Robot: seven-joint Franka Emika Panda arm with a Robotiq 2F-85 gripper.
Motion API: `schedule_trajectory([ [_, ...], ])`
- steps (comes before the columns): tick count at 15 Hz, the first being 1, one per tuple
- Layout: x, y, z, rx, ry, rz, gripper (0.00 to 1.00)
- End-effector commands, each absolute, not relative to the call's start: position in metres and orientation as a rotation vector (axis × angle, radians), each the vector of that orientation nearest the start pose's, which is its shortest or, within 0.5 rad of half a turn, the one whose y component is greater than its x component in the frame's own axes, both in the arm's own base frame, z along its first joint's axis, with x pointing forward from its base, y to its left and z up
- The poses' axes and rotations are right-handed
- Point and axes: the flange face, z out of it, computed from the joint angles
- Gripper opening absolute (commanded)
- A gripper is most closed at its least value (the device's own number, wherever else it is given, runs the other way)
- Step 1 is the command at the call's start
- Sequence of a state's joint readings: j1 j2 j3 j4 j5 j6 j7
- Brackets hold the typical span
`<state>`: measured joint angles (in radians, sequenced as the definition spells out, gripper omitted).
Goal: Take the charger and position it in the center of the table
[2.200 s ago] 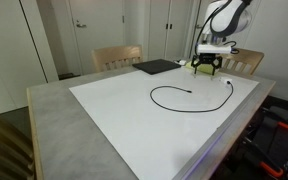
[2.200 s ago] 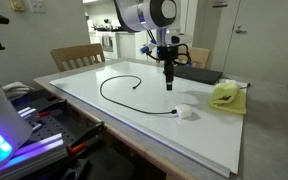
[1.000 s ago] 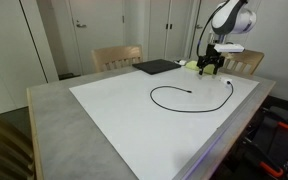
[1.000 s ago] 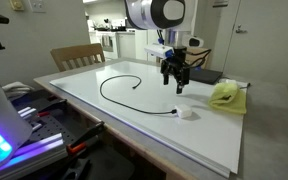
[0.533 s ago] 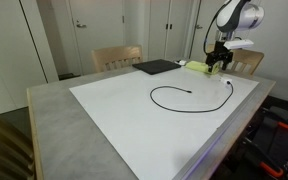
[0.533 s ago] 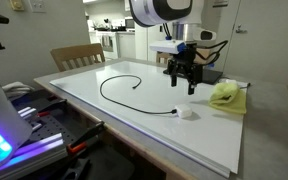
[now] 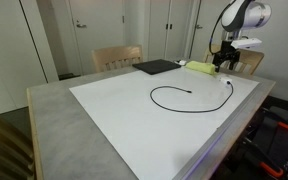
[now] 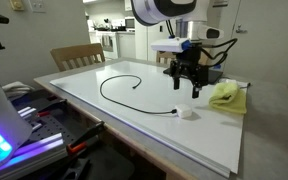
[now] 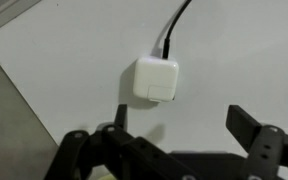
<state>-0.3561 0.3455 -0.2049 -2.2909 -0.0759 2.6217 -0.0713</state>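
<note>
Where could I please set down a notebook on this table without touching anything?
The widest bare stretch is the white sheet between the looped cable and the grey edge of the table. Inside the loop is also bare. It is crowded at the far end, where the black pad, the yellow cloth and the open gripper gather.

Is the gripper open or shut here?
Open. In the wrist view the gripper has its fingers wide apart, nothing between them; the charger lies untouched.
</note>
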Motion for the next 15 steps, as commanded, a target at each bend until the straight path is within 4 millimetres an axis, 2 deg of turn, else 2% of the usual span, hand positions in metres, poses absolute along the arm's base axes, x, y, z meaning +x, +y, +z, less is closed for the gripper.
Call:
schedule_trajectory([
  [1, 0.433, -0.287, 0.202, -3.140, 0.638, 0.097, 1.00],
  [15, 0.421, -0.288, 0.160, -3.039, 0.596, 0.147, 1.00],
])
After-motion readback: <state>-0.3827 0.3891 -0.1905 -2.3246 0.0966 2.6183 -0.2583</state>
